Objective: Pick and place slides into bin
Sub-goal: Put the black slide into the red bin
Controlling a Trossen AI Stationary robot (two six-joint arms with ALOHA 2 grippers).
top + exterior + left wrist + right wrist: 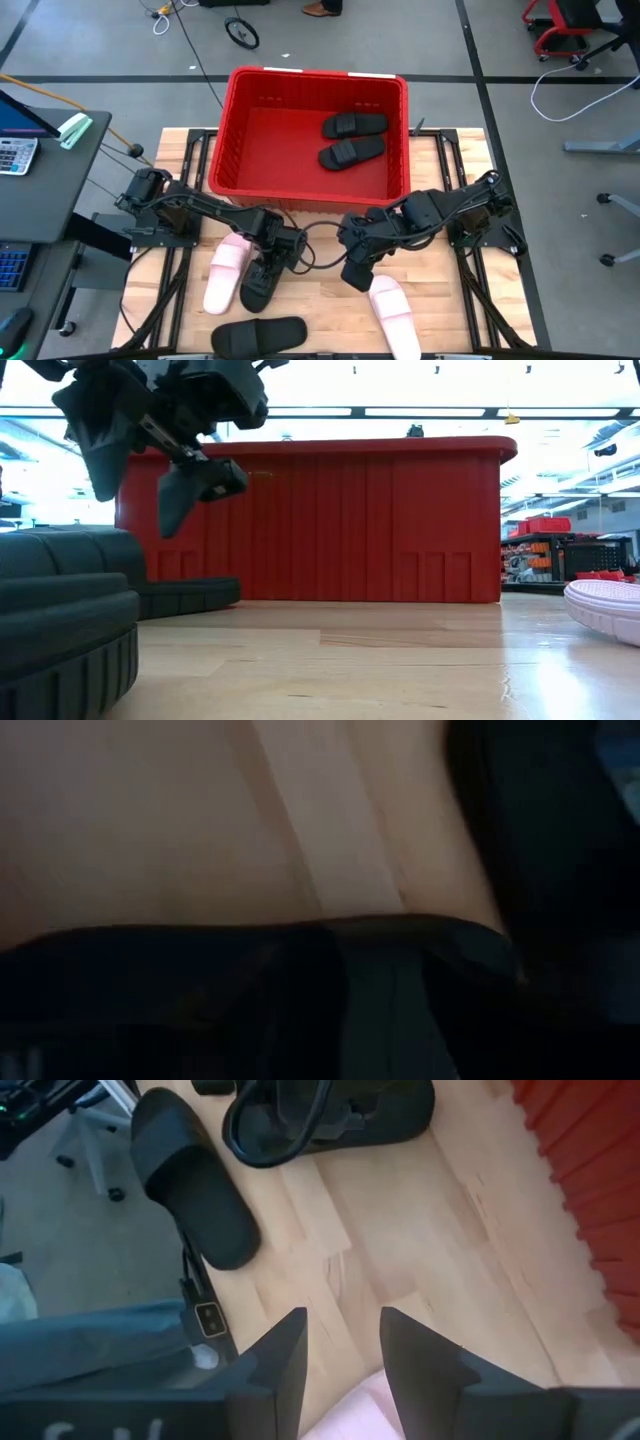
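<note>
The red bin (232, 150) stands at the table's far middle with two black slides (354, 124) (351, 152) lying flat inside. My left gripper (277, 252) is open and hovers just above a black slide (260, 288) lying flat on the table; the low view shows its fingers (185, 495) clear of that slide (190, 595). My right gripper (342, 1350) is open above the far end of a pale pink slide (393, 310), which shows between its fingers (345, 1415). A second pink slide (225, 275) and another black slide (258, 335) lie flat on the table.
The bin's near wall (330, 525) stands close behind both grippers. The near black slide (60, 630) lies by the table's front edge. A desk with a calculator (15, 155) stands left of the table. Bare wood lies between the two grippers (420, 1250).
</note>
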